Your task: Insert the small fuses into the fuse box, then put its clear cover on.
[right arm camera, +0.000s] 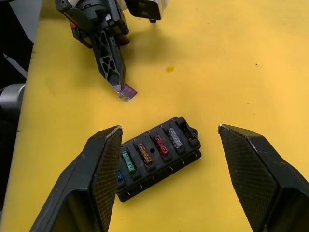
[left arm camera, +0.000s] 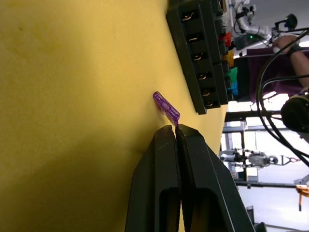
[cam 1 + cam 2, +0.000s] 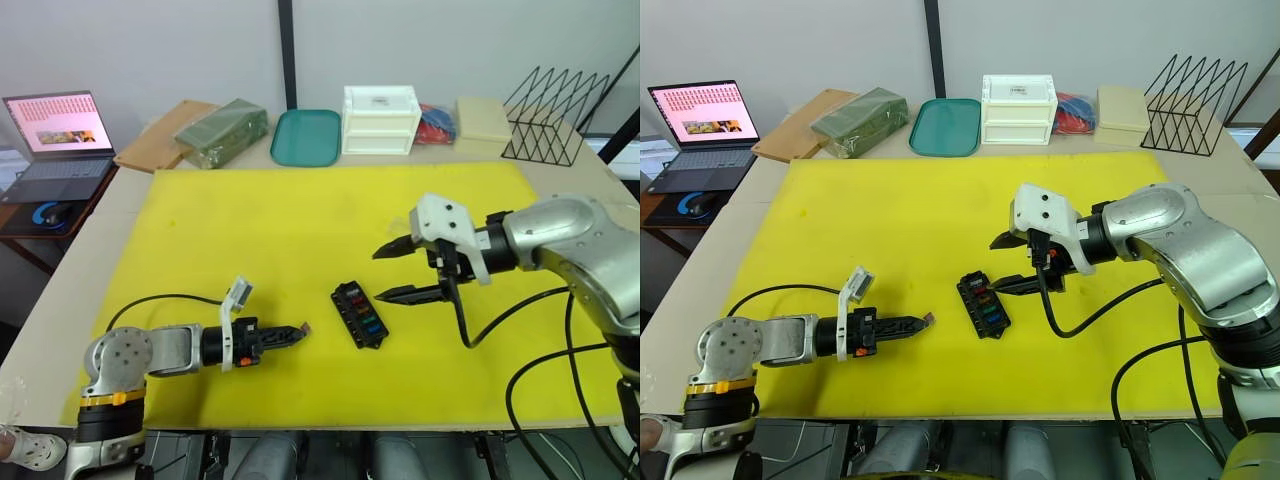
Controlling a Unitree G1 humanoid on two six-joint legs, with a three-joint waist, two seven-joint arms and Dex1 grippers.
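Black, the two fingers of the left gripper (image 2: 177,133) are lying pressed together low over the yellow mat (image 3: 250,230), pinching a purple fuse (image 2: 166,107) by one edge at their tips. The fuse is sticking out ahead of the fingertips, touching or nearly touching the mat, translucent and flat. Just beyond it, the fuse box (image 1: 157,157) is resting on the mat, apart from the fuse: a black block, lying at a slant, with fuses in green, brown, red and grey already sitting in one row of slots and a blue one beside them. The right gripper (image 1: 166,169) is hovering to the right of the box with its fingers spread, touching nothing.
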